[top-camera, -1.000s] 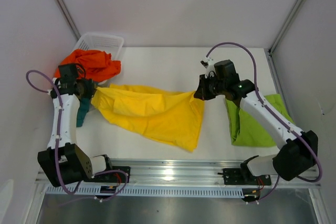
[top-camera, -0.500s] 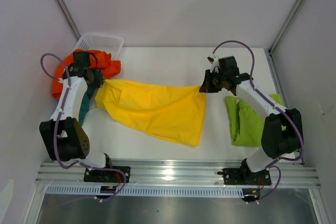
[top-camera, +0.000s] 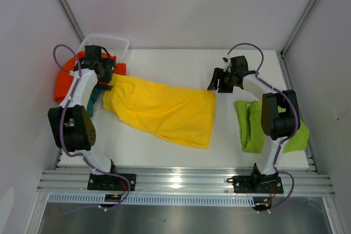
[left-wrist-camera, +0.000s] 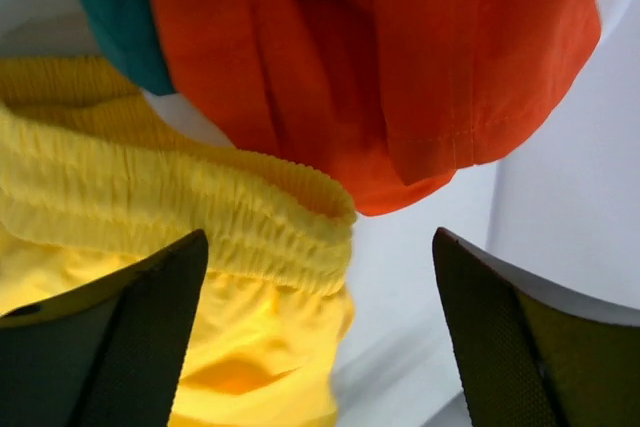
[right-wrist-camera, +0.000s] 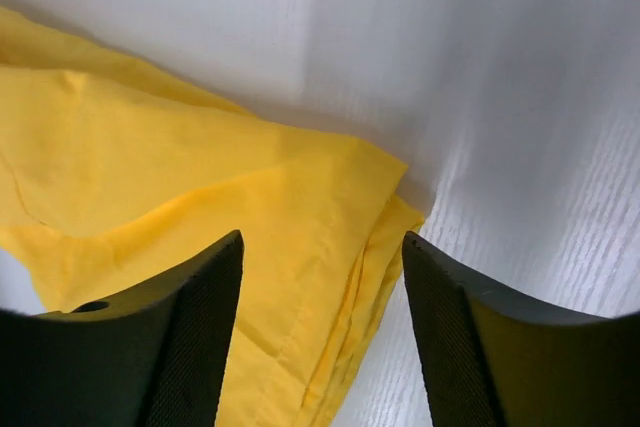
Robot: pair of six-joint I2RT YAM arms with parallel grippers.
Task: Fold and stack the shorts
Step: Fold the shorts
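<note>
Left pincer (top-camera: 107,73) gapes wide and empty over the ruched elastic waistband of the yellow shorts (top-camera: 164,110). Right pincer (top-camera: 215,84) stands likewise parted, gripping nothing, above the smooth hem corner at 3 o'clock. The thin cloth lies stretched flat across the middle of the table (top-camera: 175,69), apparently laid out for folding. Crumpled orange shorts (top-camera: 66,80) and teal shorts (top-camera: 93,105) sit at 10 o'clock by the white mesh basket (top-camera: 112,41). Folded lime green shorts (top-camera: 258,127) lie at 4 o'clock.
</note>
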